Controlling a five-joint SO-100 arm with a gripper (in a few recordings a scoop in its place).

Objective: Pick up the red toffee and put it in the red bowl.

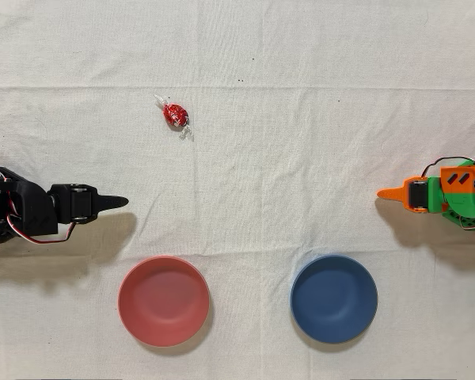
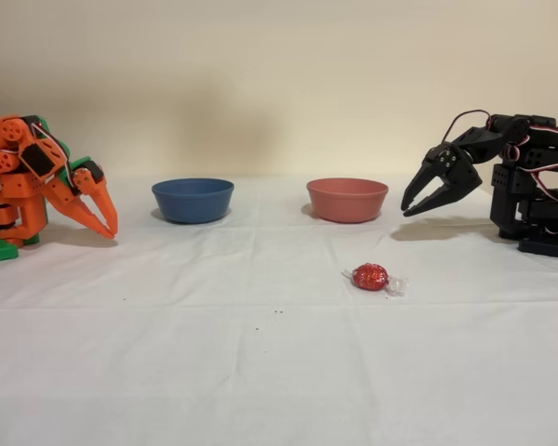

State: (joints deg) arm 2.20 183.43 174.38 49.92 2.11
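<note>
The red toffee (image 1: 175,115) (image 2: 370,276), a small shiny red candy with clear twisted ends, lies alone on the white cloth. The red bowl (image 1: 164,301) (image 2: 347,199) is a shallow salmon-red bowl with nothing in it. My black gripper (image 1: 123,201) (image 2: 405,211) hovers at the left edge in the overhead view, well apart from both. Its fingers meet at the tips and hold nothing. In the fixed view it hangs just right of the red bowl, pointing down toward the cloth.
A dark blue bowl (image 1: 334,298) (image 2: 192,199) of the same size stands beside the red one. The idle orange arm (image 1: 439,192) (image 2: 46,181) rests at the opposite side. A creased white cloth (image 1: 301,119) covers the table.
</note>
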